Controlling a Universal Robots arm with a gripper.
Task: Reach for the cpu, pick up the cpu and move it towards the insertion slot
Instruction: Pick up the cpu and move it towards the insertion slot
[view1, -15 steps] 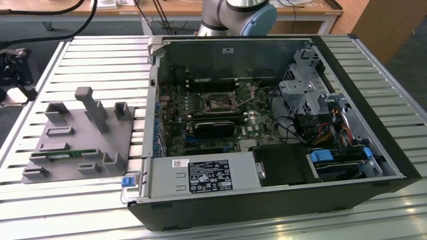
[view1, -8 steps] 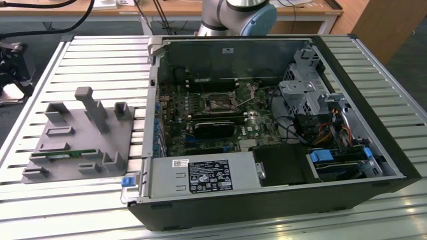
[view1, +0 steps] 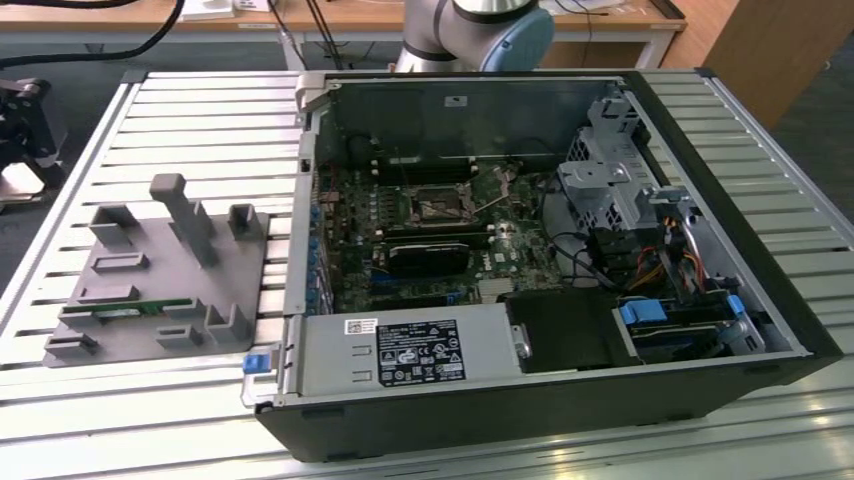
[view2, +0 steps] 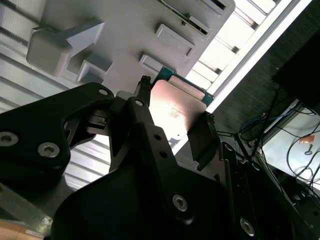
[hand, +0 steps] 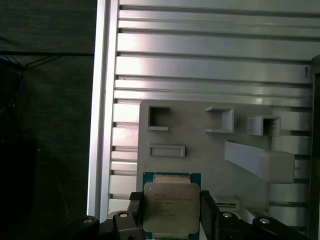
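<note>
Cpu (hand: 171, 212) is sitting between the two black fingers of the gripper (hand: 171, 197) in both wrist views. They are squeezing its sides, holding it well clear of the grey holder (hand: 200, 135) on the slatted desk (hand: 200, 55). The exterior view is showing the insertion slot (view1: 438, 205) inside the open computer case (view1: 747, 250), well apart from that holder.
</note>
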